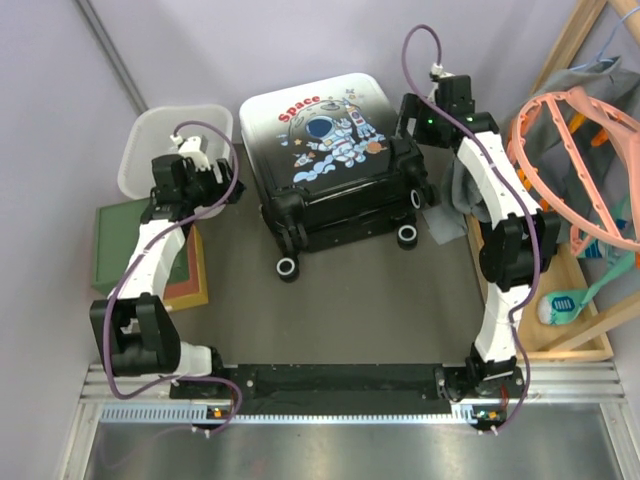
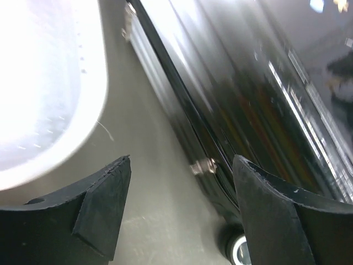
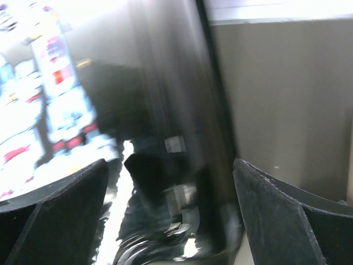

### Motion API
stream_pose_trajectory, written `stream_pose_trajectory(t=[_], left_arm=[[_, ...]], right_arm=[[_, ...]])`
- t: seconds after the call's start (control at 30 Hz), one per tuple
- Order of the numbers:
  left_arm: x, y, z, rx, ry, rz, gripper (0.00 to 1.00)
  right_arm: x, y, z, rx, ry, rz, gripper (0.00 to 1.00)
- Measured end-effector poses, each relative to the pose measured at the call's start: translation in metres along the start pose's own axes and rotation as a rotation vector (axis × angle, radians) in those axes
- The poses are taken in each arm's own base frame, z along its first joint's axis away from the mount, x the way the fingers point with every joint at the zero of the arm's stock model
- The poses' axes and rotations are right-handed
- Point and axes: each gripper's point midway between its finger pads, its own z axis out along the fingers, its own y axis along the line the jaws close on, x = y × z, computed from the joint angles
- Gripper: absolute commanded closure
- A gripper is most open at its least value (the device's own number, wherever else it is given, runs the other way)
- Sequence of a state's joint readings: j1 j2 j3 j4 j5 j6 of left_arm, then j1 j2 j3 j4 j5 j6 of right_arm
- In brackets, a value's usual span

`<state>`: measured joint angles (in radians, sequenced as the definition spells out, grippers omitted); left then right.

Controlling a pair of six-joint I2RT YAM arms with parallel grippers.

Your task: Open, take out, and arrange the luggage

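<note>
The luggage (image 1: 318,150) lies flat at the back middle of the table with its astronaut print and red "Space" facing up and its black wheels toward me. My left gripper (image 1: 222,188) hovers open at its left side, between it and the white basket. In the left wrist view the left gripper (image 2: 182,182) frames bare table, with the glossy black shell (image 2: 253,110), a silver zipper pull (image 2: 204,167) and one wheel (image 2: 240,249) just right of the gap. My right gripper (image 1: 408,125) is open against the luggage's right side. The right gripper (image 3: 171,193) shows a blurred dark luggage edge (image 3: 165,121) between its fingers.
A white perforated basket (image 1: 165,140) stands at the back left, also bright in the left wrist view (image 2: 44,83). Green-topped stacked boxes (image 1: 125,245) sit left of the left arm. A grey cloth (image 1: 452,215), pink hangers (image 1: 560,150) and a wooden rack (image 1: 570,335) crowd the right.
</note>
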<state>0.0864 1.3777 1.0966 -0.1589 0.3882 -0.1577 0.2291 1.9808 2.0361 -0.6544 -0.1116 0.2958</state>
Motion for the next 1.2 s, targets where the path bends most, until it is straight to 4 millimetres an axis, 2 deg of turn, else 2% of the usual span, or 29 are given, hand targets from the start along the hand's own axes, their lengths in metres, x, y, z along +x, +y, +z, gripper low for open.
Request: stream_pose_trajectory(t=[0.1, 0.17, 0.27, 0.37, 0.47, 0.53, 0.57, 0.67, 0.77, 0.93, 1.03, 1.1, 1.2], left_arm=[[0.017, -0.003, 0.005, 0.033, 0.051, -0.018, 0.23], [0.03, -0.003, 0.008, 0.044, 0.089, -0.034, 0.24], [0.039, 0.001, 0.013, 0.039, 0.117, -0.046, 0.26], [0.046, 0.008, 0.019, 0.013, 0.135, -0.052, 0.29], [0.054, 0.017, 0.024, -0.017, 0.156, -0.057, 0.31], [0.059, 0.021, 0.03, -0.033, 0.173, -0.051, 0.31], [0.061, 0.023, 0.032, -0.039, 0.18, -0.046, 0.31], [0.07, 0.027, 0.041, -0.058, 0.209, -0.026, 0.32], [0.079, 0.029, 0.048, -0.07, 0.236, -0.009, 0.32], [0.083, 0.029, 0.056, -0.078, 0.252, 0.0, 0.32], [0.08, 0.029, 0.057, -0.078, 0.246, 0.003, 0.32], [0.076, 0.028, 0.057, -0.077, 0.236, 0.007, 0.32], [0.071, 0.028, 0.058, -0.078, 0.223, 0.015, 0.32]], right_arm=[[-0.002, -0.025, 0.006, 0.024, 0.005, 0.072, 0.11], [-0.006, -0.034, 0.011, 0.022, 0.006, 0.104, 0.12], [-0.01, -0.041, 0.025, 0.016, 0.004, 0.143, 0.14], [-0.013, -0.042, 0.032, 0.012, -0.013, 0.167, 0.23], [-0.017, -0.041, 0.036, 0.021, -0.033, 0.182, 0.47], [-0.019, -0.037, 0.038, 0.02, -0.046, 0.18, 0.56], [-0.02, -0.034, 0.039, 0.019, -0.053, 0.179, 0.65], [-0.022, -0.027, 0.042, 0.011, -0.072, 0.164, 0.71], [-0.023, -0.025, 0.043, 0.013, -0.092, 0.145, 0.69], [-0.023, -0.027, 0.036, 0.056, -0.163, 0.105, 0.69], [-0.024, -0.028, 0.028, 0.104, -0.193, 0.068, 0.74], [-0.024, -0.03, 0.019, 0.148, -0.213, 0.032, 0.82], [-0.027, -0.065, -0.01, 0.34, -0.243, -0.047, 0.83]])
